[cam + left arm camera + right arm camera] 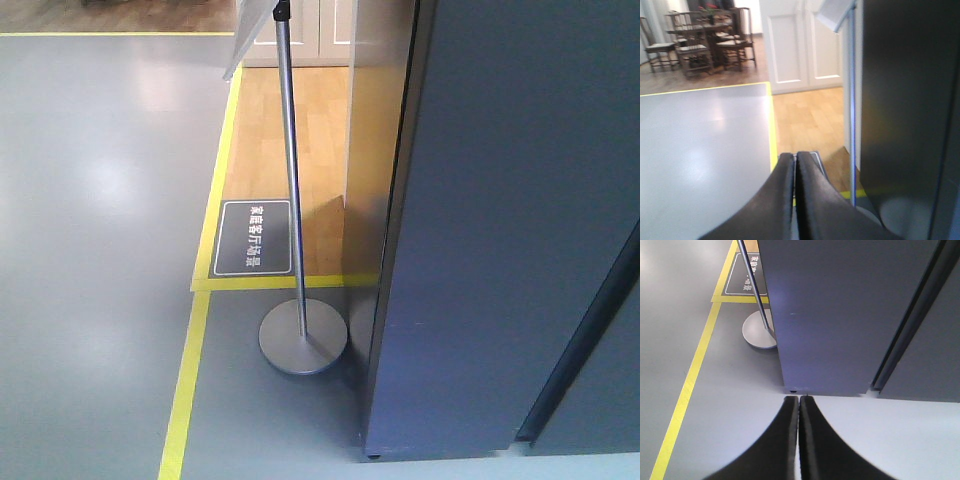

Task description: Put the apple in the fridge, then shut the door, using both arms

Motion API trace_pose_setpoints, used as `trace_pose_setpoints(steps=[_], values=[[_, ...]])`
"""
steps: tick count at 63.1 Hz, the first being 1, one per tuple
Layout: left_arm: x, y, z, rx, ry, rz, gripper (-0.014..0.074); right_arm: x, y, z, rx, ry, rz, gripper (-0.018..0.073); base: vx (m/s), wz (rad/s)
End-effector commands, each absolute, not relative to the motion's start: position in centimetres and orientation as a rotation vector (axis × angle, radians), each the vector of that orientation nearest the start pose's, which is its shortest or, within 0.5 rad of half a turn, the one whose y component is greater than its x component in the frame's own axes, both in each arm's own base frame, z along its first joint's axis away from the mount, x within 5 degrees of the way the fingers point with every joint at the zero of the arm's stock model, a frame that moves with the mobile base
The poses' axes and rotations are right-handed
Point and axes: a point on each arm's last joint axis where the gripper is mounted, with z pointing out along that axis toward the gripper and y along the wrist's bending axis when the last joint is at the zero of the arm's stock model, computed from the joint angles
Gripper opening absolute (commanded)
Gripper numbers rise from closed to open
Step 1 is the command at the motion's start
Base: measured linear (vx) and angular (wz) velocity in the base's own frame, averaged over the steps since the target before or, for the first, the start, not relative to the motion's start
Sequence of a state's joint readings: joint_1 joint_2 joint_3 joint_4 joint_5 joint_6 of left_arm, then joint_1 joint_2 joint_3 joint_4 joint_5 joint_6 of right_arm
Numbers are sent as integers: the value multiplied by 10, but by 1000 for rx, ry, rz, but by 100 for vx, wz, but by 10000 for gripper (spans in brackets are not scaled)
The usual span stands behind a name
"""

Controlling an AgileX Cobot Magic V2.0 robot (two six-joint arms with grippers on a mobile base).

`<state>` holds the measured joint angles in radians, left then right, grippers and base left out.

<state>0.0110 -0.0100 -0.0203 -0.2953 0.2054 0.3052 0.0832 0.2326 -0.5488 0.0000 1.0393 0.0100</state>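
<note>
The apple is out of view in every frame. The fridge (500, 230) fills the right of the front view as a tall dark grey block. A dark seam (580, 330) runs between two of its grey panels, and I cannot tell which panel is the door. My left gripper (795, 156) is shut with nothing in it, pointing at the floor left of the fridge (900, 100). The empty right gripper (799, 399) is shut too, just short of the foot of the fridge (840, 315).
A sign stand with a thin metal pole (290, 150) and a round base (303, 337) stands close to the fridge's left side. Yellow floor tape (185, 390) and a dark floor placard (255, 238) lie left of it. White cabinet doors (800, 45) and dining chairs (700, 45) are far behind.
</note>
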Motion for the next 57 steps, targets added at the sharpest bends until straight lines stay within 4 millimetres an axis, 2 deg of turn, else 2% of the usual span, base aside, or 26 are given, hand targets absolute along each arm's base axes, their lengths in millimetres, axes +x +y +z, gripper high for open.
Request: trace_pose_setpoints(steps=[1, 4, 13, 42, 57], values=[[54, 0, 207, -27, 1504, -22, -6, 33, 3, 301, -88, 2140, 48, -3, 0, 0], [56, 1, 198, -32, 1493, -13, -6, 33, 3, 301, -88, 2140, 48, -3, 0, 0], [56, 1, 195, -13, 1516, 3, -6, 33, 3, 301, -88, 2140, 48, -3, 0, 0], [55, 1, 206, 1, 1394, 20, -6, 33, 3, 301, -88, 2140, 55, -3, 0, 0], [55, 3, 206, -31, 1395, 51, -6, 33, 3, 301, -88, 2140, 55, -3, 0, 0]])
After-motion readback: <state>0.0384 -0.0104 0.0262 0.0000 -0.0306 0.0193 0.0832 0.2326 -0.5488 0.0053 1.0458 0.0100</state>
